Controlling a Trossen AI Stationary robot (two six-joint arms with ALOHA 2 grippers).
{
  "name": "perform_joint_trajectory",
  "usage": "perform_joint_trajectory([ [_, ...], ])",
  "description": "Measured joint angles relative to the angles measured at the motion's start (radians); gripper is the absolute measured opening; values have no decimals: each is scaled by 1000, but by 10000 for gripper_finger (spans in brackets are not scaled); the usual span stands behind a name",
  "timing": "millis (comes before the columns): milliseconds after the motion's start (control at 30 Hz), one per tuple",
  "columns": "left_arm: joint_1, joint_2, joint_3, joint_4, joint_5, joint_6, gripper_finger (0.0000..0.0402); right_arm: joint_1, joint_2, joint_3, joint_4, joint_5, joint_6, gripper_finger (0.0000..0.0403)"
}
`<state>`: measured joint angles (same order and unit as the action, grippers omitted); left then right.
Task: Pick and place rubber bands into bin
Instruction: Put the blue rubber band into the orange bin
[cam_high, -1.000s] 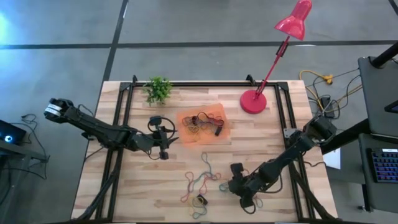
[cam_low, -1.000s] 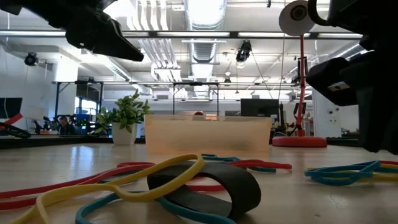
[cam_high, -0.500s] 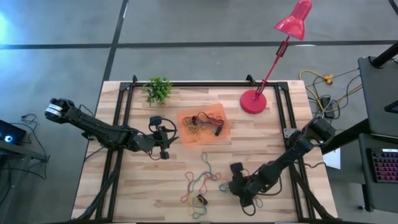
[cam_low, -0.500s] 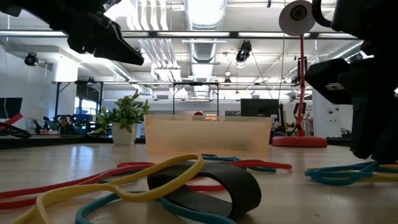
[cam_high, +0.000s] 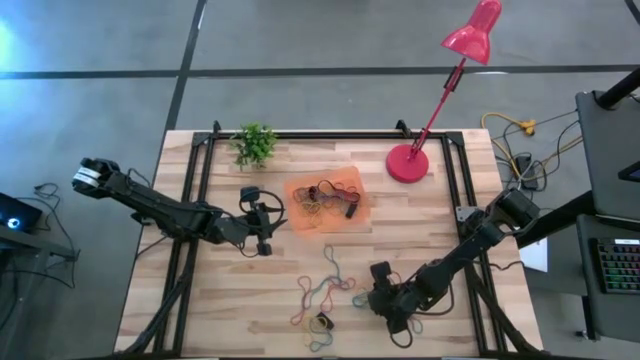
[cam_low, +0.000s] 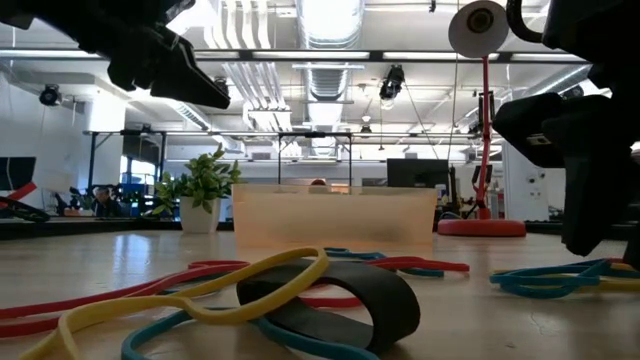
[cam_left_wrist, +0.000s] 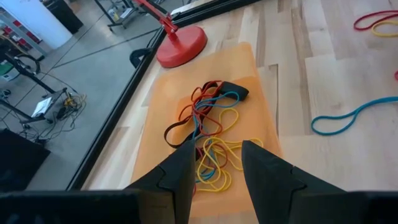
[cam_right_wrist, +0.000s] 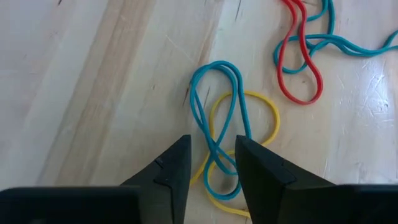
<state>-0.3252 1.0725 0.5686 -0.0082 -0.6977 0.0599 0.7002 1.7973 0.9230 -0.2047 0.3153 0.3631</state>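
At the table's near edge, loose thin rubber bands (cam_high: 322, 296) in red, yellow, teal and black are seen scattered on the pale wooden tabletop (cam_high: 420, 225). Just beside them, the right gripper (cam_right_wrist: 210, 163) is lowered over a teal loop (cam_right_wrist: 219, 106) crossed on a yellow loop (cam_right_wrist: 249, 134); its dark fingers are parted, with the bands lying between and beneath them, nothing being lifted. Farther back, the left gripper (cam_left_wrist: 214, 163) is held with jaws apart and empty at the edge of the shallow translucent orange bin (cam_high: 355, 216), in which several coloured bands (cam_left_wrist: 208, 124) already lie tangled. Beyond it stand a round red lamp base (cam_high: 407, 163) and a small green potted plant (cam_high: 255, 145).
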Motion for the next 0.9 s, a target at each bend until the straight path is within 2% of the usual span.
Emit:
perform_joint_trajectory([
  [200,0,0,-1,0,-4,0,117,0,0,0,0,0,14,115],
  [533,0,0,-3,0,-16,0,117,-1,65,21,32,3,30,91],
  [900,0,0,-4,-1,-17,0,117,-1,18,48,-53,0,19,13],
])
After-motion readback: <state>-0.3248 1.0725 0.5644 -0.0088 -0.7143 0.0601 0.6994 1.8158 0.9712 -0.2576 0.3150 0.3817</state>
